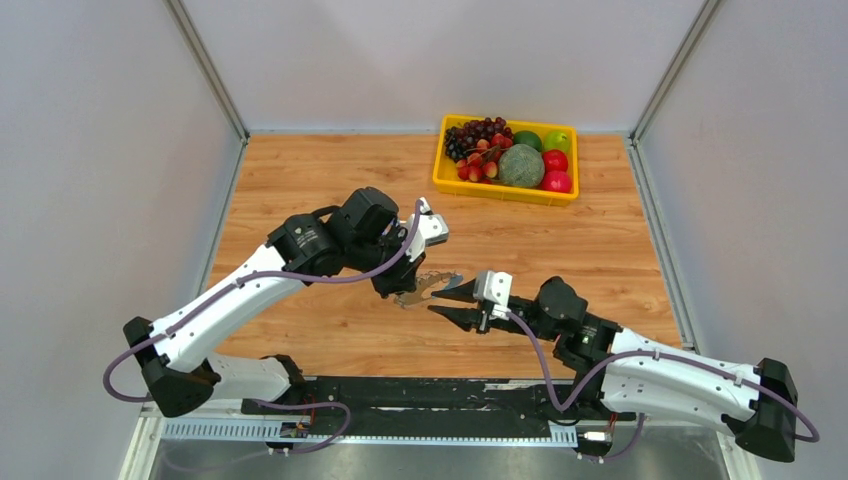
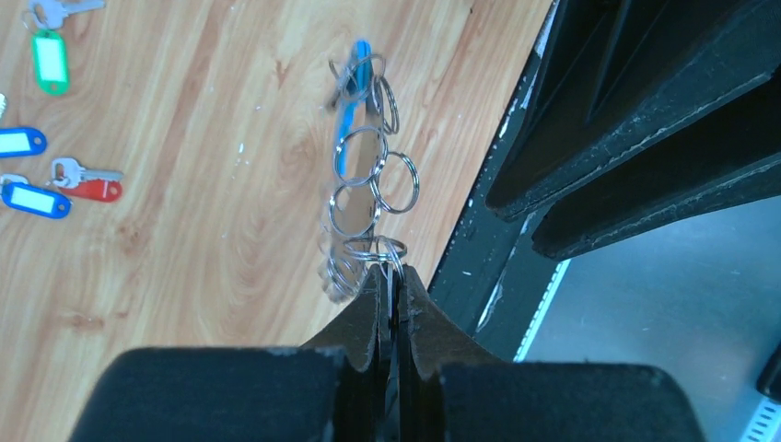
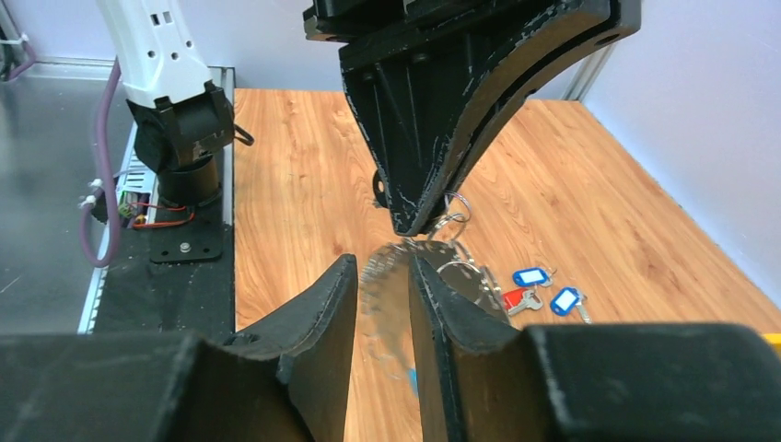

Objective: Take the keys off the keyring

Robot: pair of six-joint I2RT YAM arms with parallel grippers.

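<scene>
My left gripper [image 1: 403, 292] [image 2: 393, 272] is shut on a small split ring of the keyring [image 2: 364, 170] and holds it up off the table. Below it hang several linked metal rings and a light-blue section [image 2: 354, 110]. My right gripper [image 1: 452, 301] [image 3: 382, 267] is open, and the toothed grey rim of the keyring [image 3: 394, 295] sits blurred between its fingers. Loose keys lie on the wood: a green tag [image 2: 51, 63], two blue tags [image 2: 18, 141] [image 2: 35, 200] and a red one [image 2: 92, 189]. The right wrist view also shows blue [image 3: 531, 275] and red [image 3: 518, 299] tags.
A yellow tray [image 1: 440, 172] at the back right holds grapes, a melon [image 1: 521, 165] and other fruit. A black base strip [image 1: 430, 395] runs along the table's near edge. Grey walls stand on both sides.
</scene>
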